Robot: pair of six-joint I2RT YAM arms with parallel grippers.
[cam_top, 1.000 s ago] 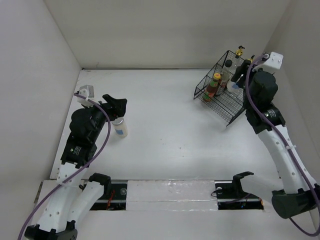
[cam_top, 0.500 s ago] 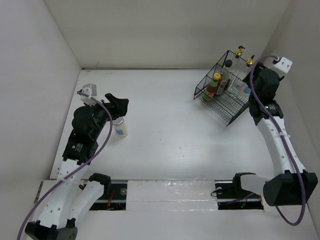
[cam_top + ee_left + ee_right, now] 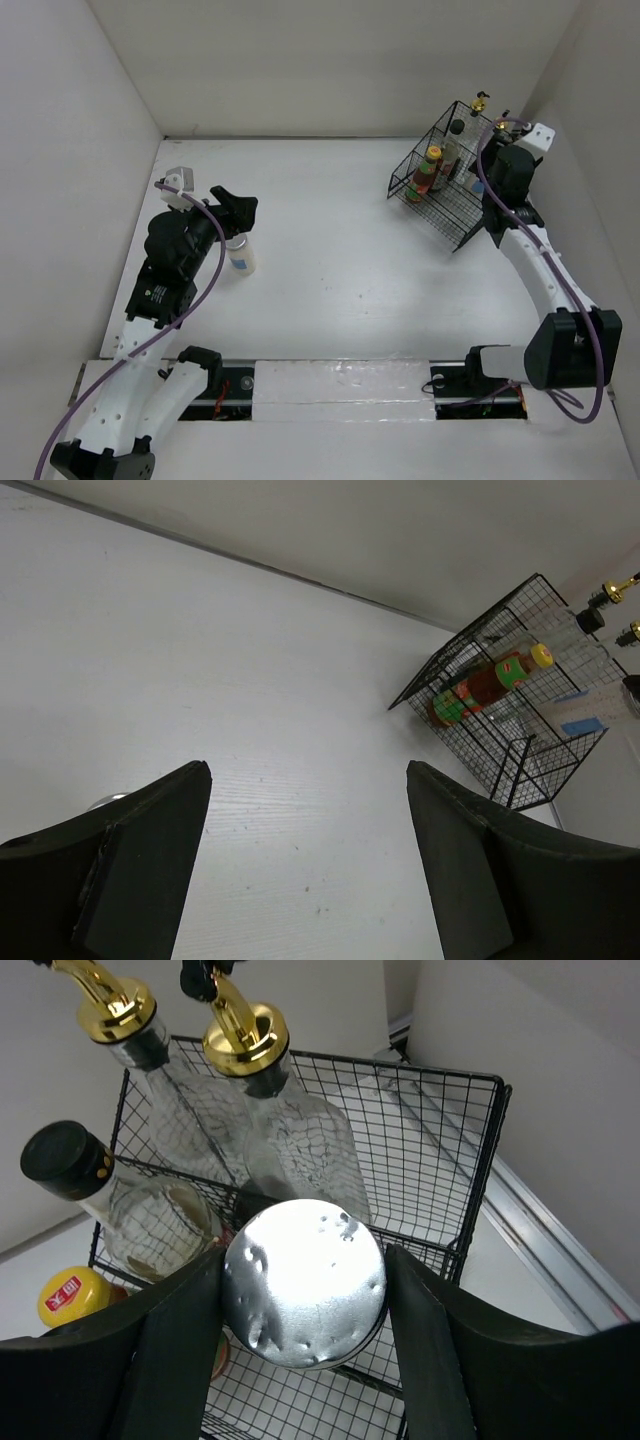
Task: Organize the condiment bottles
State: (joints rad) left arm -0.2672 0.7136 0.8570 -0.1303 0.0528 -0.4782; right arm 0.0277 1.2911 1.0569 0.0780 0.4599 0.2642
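Right gripper [image 3: 305, 1255] is clamped on a silver-topped bottle [image 3: 305, 1285]: round dimpled shiny cap, fingers tight on both sides, at the black wire basket [image 3: 420, 1070] at 1 o'clock on the table. The cap hides whether its base is seated. In the right wrist view, two clear glass bottles [image 3: 298, 1150] with gold pourers stand in the basket at 12 o'clock of it. The black-capped bottle [image 3: 65, 1160] is at 10 and the yellow-capped bottle [image 3: 72, 1295], with green bands and a red label, at 9. Left gripper [image 3: 308, 770] is spread wide with only bare table between the fingers. The short white bottle [image 3: 240, 256] stands upright just beside it, at 9 o'clock on the table.
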